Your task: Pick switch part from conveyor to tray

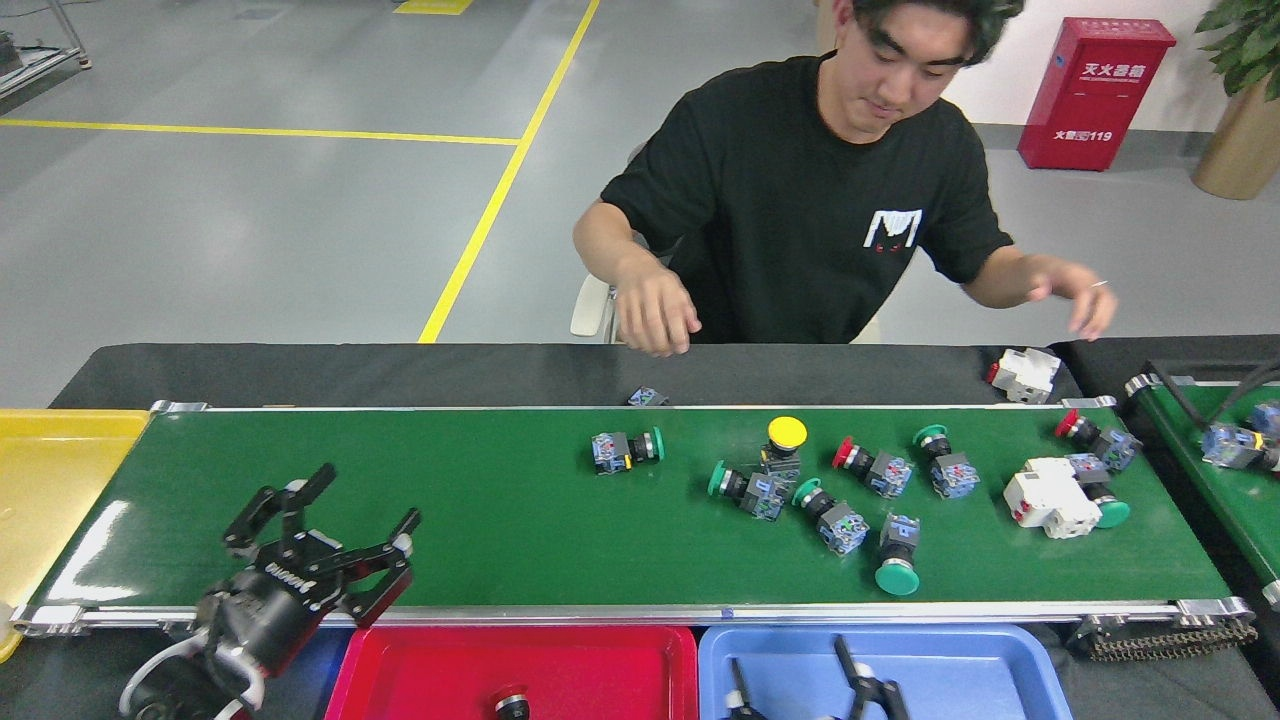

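Now the left pincer [325,520] hangs wide open, empty, over the conveyor [400,500]'s near left; the right pincer [800,690] peeks open above the blue tray [980,670]. Switch parts [840,525] cluster right on the belt, one [512,703] in the red tray [450,670].

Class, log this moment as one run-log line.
left gripper: open over conveyor | right gripper: open over blue tray | red tray: holds one switch part

You are in a factory hall or workshop. You can tell by the long green conveyor [400,510], the grey floor [250,230] with yellow lines [480,210] painted on it, the red fire box [1092,92] by the wall, and the sorting trays [430,665] for parts.
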`<action>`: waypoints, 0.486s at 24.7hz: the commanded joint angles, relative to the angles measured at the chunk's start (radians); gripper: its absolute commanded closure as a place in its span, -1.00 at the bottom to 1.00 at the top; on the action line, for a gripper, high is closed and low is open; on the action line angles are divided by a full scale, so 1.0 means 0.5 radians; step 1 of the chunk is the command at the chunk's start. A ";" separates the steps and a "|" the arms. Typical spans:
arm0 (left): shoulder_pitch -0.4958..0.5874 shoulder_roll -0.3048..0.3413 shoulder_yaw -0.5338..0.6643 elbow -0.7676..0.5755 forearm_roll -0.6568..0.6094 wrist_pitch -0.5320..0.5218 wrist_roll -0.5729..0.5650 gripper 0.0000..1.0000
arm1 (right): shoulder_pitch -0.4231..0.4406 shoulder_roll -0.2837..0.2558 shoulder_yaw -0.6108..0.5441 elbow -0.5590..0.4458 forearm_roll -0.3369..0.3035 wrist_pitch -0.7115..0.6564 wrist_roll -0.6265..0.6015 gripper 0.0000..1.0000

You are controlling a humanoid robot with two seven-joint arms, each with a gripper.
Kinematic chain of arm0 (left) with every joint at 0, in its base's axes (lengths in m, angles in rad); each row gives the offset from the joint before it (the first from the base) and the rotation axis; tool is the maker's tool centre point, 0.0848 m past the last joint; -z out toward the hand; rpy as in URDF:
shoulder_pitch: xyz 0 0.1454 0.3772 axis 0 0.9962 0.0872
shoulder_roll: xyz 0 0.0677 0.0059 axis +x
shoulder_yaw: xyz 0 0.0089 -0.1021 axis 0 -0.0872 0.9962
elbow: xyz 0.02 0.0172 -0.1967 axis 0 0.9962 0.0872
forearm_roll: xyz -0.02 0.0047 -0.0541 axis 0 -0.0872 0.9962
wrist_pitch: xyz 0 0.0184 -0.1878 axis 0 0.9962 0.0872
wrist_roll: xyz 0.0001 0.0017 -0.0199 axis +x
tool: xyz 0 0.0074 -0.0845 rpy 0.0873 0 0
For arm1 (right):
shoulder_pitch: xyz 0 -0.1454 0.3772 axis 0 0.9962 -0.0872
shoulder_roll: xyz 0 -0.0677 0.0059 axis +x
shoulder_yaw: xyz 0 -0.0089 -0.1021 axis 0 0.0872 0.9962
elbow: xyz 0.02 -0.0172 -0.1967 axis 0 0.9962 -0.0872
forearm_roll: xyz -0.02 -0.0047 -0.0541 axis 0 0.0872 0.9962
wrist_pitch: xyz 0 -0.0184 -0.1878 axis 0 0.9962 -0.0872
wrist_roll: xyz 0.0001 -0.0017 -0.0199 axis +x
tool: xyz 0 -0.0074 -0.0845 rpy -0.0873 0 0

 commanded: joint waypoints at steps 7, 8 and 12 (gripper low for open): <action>-0.427 -0.146 -0.255 0.663 0.005 -0.026 0.009 -1.00 | -0.398 0.037 -0.009 0.193 -0.054 0.105 0.246 -0.97; -0.433 -0.162 -0.240 0.678 0.008 -0.063 0.009 -1.00 | -0.438 0.053 -0.009 0.223 -0.054 0.105 0.270 -0.97; -0.528 -0.208 -0.234 0.810 0.005 -0.088 0.009 -1.00 | -0.612 0.154 -0.006 0.410 -0.057 0.087 0.347 -0.97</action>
